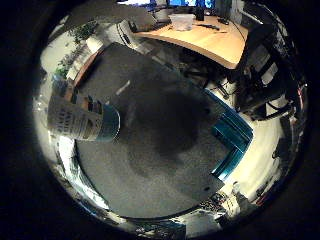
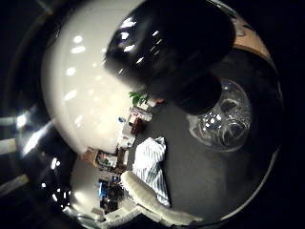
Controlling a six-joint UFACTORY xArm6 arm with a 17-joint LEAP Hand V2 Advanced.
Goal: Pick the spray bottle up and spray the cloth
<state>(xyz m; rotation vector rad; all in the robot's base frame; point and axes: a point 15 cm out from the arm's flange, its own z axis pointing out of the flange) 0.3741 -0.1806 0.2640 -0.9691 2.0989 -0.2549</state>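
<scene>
Thumb view only: striped cloth, clear bottle; robot hand state unclear.

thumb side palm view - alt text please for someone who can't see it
A striped cloth lies crumpled on a dark grey table, with a clear glass dish nearby. A large glossy black part of the hand fills the area nearest the camera.

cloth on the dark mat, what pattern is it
The cloth has thin blue and white stripes, best seen in the thumb side palm view.
</scene>
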